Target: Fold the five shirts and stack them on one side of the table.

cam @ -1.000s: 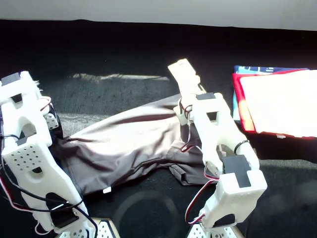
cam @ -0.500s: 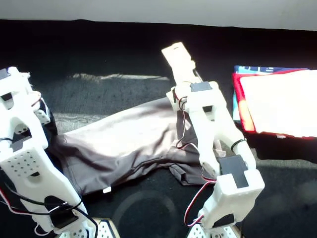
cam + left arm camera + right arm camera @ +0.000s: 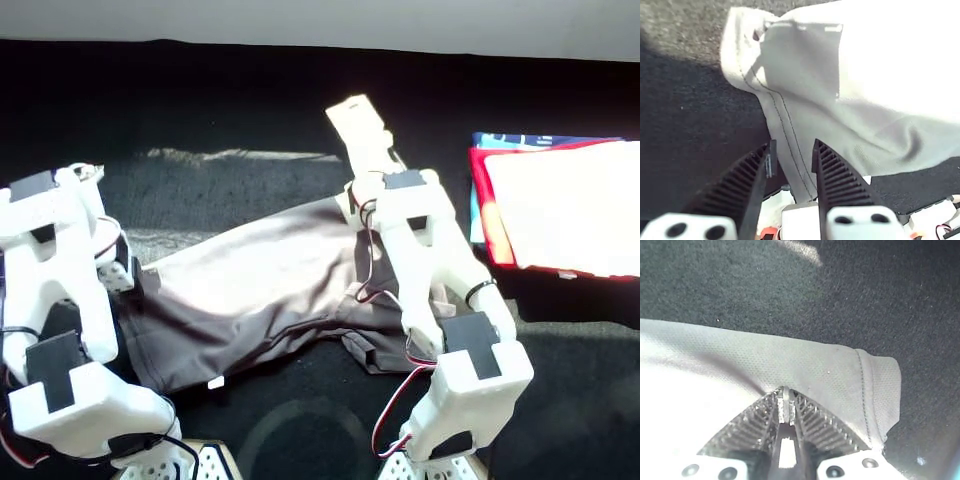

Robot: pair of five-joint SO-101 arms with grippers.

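Observation:
A grey shirt [image 3: 250,290] lies spread and rumpled across the middle of the black table. My right gripper [image 3: 786,405] is shut on the shirt's plain cloth near its far right corner, under the wrist in the high view [image 3: 355,210]. At the shirt's left edge, my left gripper [image 3: 791,150] stands open, with the stitched hem [image 3: 790,150] running between its fingers. In the high view the left gripper [image 3: 128,272] sits low against that edge. A stack of folded shirts [image 3: 560,210], white on red on blue, rests at the right side.
Both arm bases [image 3: 440,440] stand at the near edge. A dark flap of the shirt [image 3: 375,350] lies by the right arm's base. Black cloth [image 3: 230,110] covers the table behind the shirt, with a sunlit strip [image 3: 240,155] across it.
The left arm swung out to the left, then came back right and up against the shirt's left edge. The right arm shifted slightly back and left, still holding its corner.

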